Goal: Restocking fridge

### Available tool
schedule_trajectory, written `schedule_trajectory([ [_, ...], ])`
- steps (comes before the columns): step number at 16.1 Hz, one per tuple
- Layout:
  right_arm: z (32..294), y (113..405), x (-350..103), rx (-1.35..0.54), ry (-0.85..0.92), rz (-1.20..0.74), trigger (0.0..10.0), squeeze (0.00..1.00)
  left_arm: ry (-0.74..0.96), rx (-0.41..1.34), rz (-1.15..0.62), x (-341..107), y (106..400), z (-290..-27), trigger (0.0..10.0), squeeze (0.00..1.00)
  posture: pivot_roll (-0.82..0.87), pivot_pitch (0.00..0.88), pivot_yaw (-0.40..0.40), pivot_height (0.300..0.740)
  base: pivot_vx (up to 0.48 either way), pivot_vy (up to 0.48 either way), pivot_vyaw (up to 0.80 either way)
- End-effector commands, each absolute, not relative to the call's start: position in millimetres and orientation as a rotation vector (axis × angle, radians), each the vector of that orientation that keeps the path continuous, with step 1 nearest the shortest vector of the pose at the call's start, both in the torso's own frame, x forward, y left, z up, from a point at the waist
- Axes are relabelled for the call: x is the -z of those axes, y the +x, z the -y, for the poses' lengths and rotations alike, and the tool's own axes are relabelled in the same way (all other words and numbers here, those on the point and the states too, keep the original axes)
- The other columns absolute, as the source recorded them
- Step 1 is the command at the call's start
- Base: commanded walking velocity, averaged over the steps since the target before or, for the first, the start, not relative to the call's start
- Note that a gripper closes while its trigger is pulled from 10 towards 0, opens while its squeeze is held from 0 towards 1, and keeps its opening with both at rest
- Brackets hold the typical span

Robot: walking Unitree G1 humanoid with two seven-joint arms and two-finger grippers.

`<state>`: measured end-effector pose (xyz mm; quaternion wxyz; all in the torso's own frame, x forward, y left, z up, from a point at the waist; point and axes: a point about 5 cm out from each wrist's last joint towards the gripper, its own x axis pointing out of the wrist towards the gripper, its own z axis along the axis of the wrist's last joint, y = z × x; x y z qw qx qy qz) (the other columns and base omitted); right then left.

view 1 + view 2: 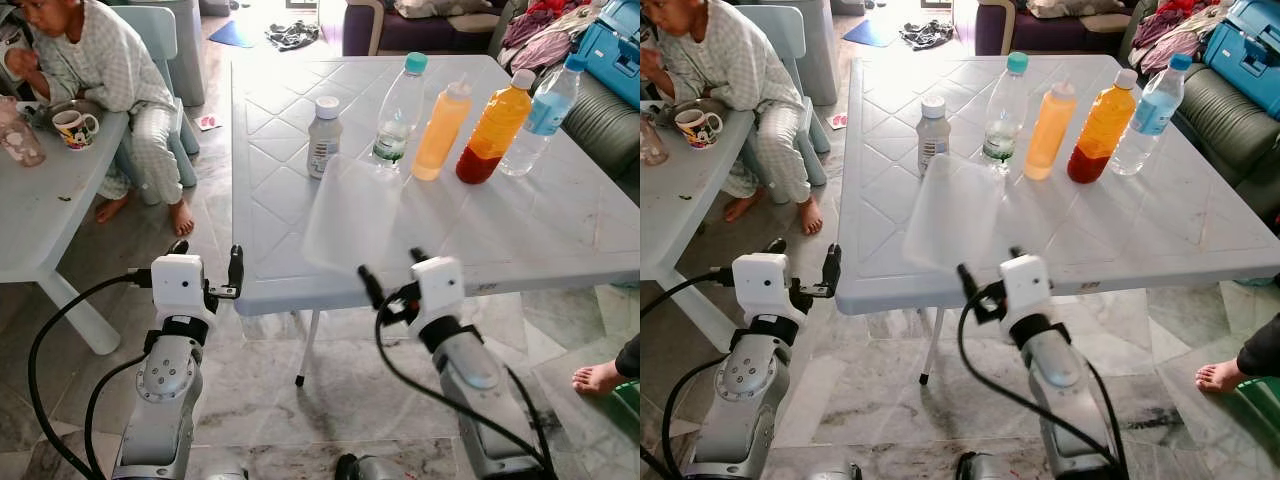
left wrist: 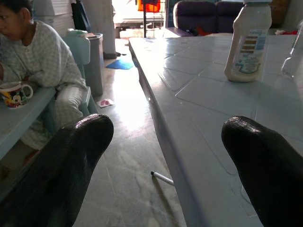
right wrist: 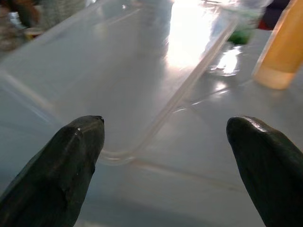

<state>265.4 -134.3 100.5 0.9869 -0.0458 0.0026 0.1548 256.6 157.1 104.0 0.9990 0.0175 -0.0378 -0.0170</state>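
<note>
Translucent plastic tray (image 1: 350, 215) — ribbed white table (image 1: 560, 225)

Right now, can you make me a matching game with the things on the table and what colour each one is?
Things:
1. tall bottle with the teal cap
2. squeezy bottle
3. bottle with the white cap
4. mug

Colours:
A. white with a cartoon picture
B. clear, see-through
C. orange on top, red at the bottom
D. pale orange

Pairs: 1-B, 2-D, 3-C, 4-A
</note>
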Motion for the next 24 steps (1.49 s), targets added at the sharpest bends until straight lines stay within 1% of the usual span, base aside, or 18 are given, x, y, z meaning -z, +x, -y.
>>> schedule_trajectory([
  [1, 148.3, 271.6, -102.1, -0.22, -0.092, 0.002, 10.0, 0.0, 0.041, 0.031, 0.062, -101.5, 257.0, -157.5, 10.0, 0.0, 0.12, 0.072, -0.04, 0.74, 0.0, 0.0, 0.0],
  [4, 161.0, 277.3, -113.3, -0.13, -0.099, 0.067, 10.0, 0.0, 0.041, 0.034, 0.063, -101.9, 256.9, -157.4, 10.0, 0.0, 0.12, 0.075, -0.036, 0.74, 0.0, 0.0, 0.0],
  [7, 168.8, 282.7, -133.0, -0.079, -0.035, 0.144, 10.0, 0.0, 0.042, 0.044, 0.064, -102.9, 256.8, -155.9, 10.0, 0.0, 0.12, 0.084, -0.027, 0.74, 0.0, 0.0, 0.0],
  [8, 170.2, 286.8, -141.5, -0.068, 0.024, 0.157, 10.0, 0.0, 0.042, 0.051, 0.06, -102.4, 256.3, -155.0, 10.0, 0.0, 0.12, 0.087, -0.024, 0.74, 0.0, 0.0, 0.0],
  [9, 169.5, 288.7, -144.6, -0.076, 0.062, 0.154, 10.0, 0.0, 0.043, 0.053, 0.059, -102.2, 256.0, -154.8, 10.0, 0.0, 0.11, 0.09, -0.023, 0.74, 0.0, 0.0, 0.0],
  [10, 167.1, 289.6, -147.9, -0.106, 0.074, 0.157, 10.0, 0.0, 0.044, 0.055, 0.058, -102.3, 256.2, -154.9, 10.0, 0.0, 0.11, 0.091, -0.022, 0.74, 0.0, 0.0, 0.0],
  [12, 166.3, 290.6, -150.8, -0.101, 0.085, 0.157, 10.0, 0.0, 0.044, 0.057, 0.058, -102.5, 256.4, -154.9, 10.0, 0.0, 0.11, 0.092, -0.022, 0.74, 0.0, 0.0, 0.0],
  [13, 167.4, 293.7, -149.5, -0.063, 0.111, 0.112, 10.0, 0.0, 0.044, 0.059, 0.057, -102.4, 256.1, -154.7, 10.0, 0.0, 0.11, 0.093, -0.02, 0.74, 0.0, 0.0, 0.0],
  [15, 170.9, 296.9, -150.9, -0.012, 0.115, 0.109, 10.0, 0.0, 0.045, 0.061, 0.055, -102.0, 255.7, -154.4, 10.0, 0.0, 0.11, 0.095, -0.018, 0.74, 0.0, 0.0, 0.0],
  [16, 177.9, 297.9, -150.1, -0.012, 0.26, 0.145, 10.0, 0.0, 0.046, 0.065, 0.052, -101.8, 255.2, -154.7, 10.0, 0.0, 0.11, 0.096, -0.016, 0.74, 0.0, 0.0, 0.0],
  [17, 183.5, 297.4, -147.0, 0.01, 0.282, 0.128, 10.0, 0.0, 0.047, 0.065, 0.051, -101.9, 255.1, -154.9, 10.0, 0.0, 0.12, 0.099, -0.015, 0.74, 0.0, 0.0, 0.0],
  [18, 188.1, 296.4, -143.5, -0.012, 0.318, 0.112, 10.0, 0.0, 0.048, 0.065, 0.051, -102.1, 255.0, -155.1, 10.0, 0.0, 0.12, 0.099, -0.013, 0.74, 0.0, 0.0, 0.0],
  [20, 187.8, 298.0, -134.4, -0.082, 0.407, 0.05, 10.0, 0.0, 0.05, 0.068, 0.05, -102.5, 254.8, -155.0, 10.0, 0.0, 0.12, 0.107, -0.009, 0.74, 0.0, 0.0, 0.0],
  [21, 187.7, 298.7, -133.0, -0.091, 0.388, 0.042, 10.0, 0.0, 0.051, 0.07, 0.049, -102.5, 254.4, -155.1, 10.0, 0.0, 0.12, 0.111, -0.009, 0.74, 0.0, 0.0, 0.0],
  [24, 185.1, 313.0, -126.6, -0.119, 0.303, -0.023, 10.0, 0.0, 0.058, 0.068, 0.045, -103.3, 251.7, -157.1, 10.0, 0.0, 0.14, 0.121, -0.009, 0.74, 0.0, 0.0, 0.0],
])
